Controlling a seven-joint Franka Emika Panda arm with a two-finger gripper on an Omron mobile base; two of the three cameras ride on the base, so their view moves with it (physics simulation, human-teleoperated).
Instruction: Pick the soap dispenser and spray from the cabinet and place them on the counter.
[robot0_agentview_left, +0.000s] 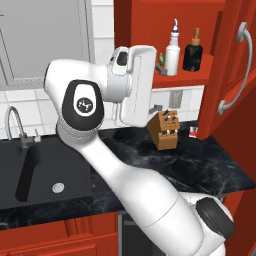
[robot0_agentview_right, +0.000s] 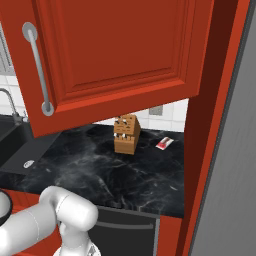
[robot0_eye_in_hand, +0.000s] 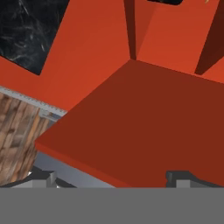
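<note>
The tool (robot0_eye_in_hand: 112, 177) has its two dark finger tips spread wide apart with nothing between them, seen in the hand view above a flat red panel of the cabinet (robot0_eye_in_hand: 131, 122). In the left base view the white arm (robot0_agentview_left: 135, 85) reaches up toward the open red cabinet (robot0_agentview_left: 235, 75), its hand just left of the shelf; the tool itself is hidden there behind the arm. On that shelf stand the spray (robot0_agentview_left: 173, 50) and the soap dispenser (robot0_agentview_left: 193, 51), upright and side by side, the white spray on the left and the dark soap dispenser just to its right, close but apparently not touching. Below, on the black marbled surface (robot0_agentview_left: 200, 165), a wooden knife block (robot0_agentview_left: 164, 129) leans near the wall, with a small red and white packet (robot0_agentview_left: 193, 131) to its right. A black sink (robot0_agentview_left: 45, 170) with a curved tap (robot0_agentview_left: 15, 122) lies at the left end of the surface
</note>
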